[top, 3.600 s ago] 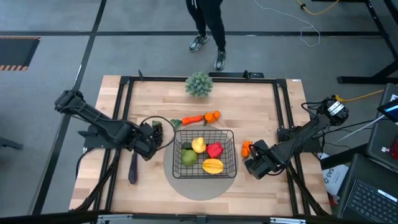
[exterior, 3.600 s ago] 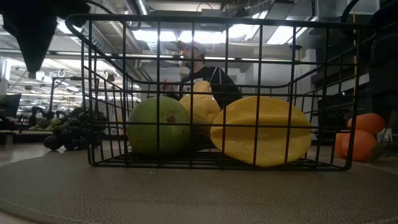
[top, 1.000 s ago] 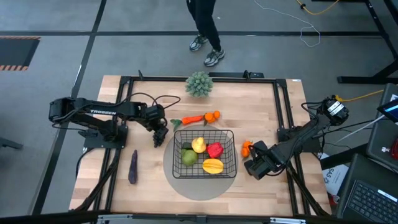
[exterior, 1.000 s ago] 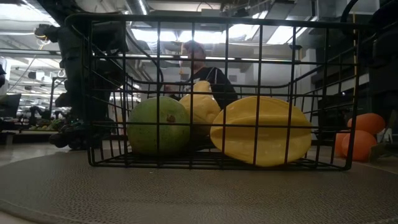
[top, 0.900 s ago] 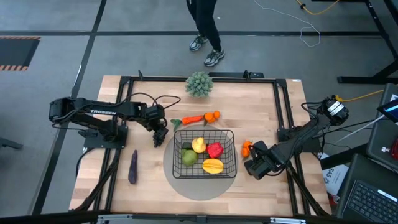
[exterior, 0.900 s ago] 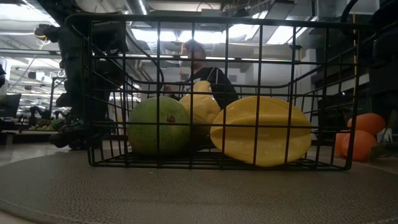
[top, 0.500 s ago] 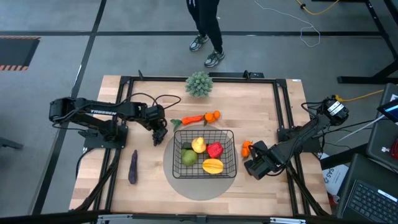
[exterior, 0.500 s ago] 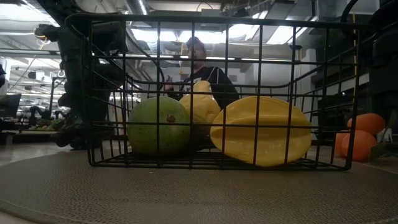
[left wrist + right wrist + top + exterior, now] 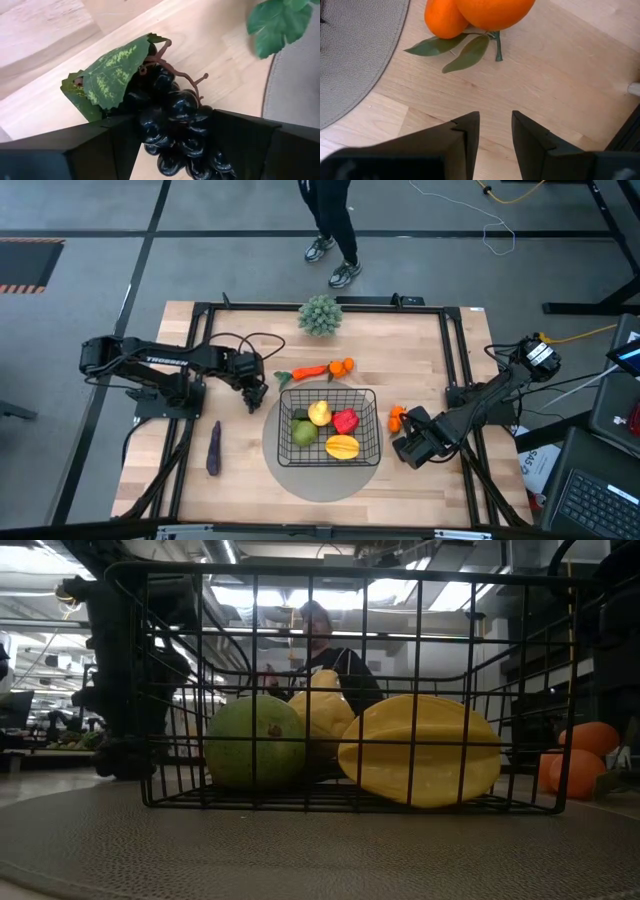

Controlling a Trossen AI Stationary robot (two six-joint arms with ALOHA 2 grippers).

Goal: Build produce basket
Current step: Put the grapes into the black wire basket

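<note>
— What did the left pincer (image 9: 170,145) hold?
— Nothing yet; its parted fingers were around the dark bunch of toy grapes (image 9: 172,117), just left of the black wire-mesh basket (image 9: 330,426) on the wooden tabletop (image 9: 240,475).
— The right pincer (image 9: 492,130)?
— Slightly parted, empty, near two oranges (image 9: 477,12).

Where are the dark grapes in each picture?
High view: grapes under the left pincer, just left of the basket's far left corner.
Low view: hidden behind the left arm, left of the basket.
Left wrist view: grapes between the pincer's fingers, leaf on top.
Right wrist view: not there.
Shared landmark: the grey mat, whose edge lies beside the grapes.
</note>
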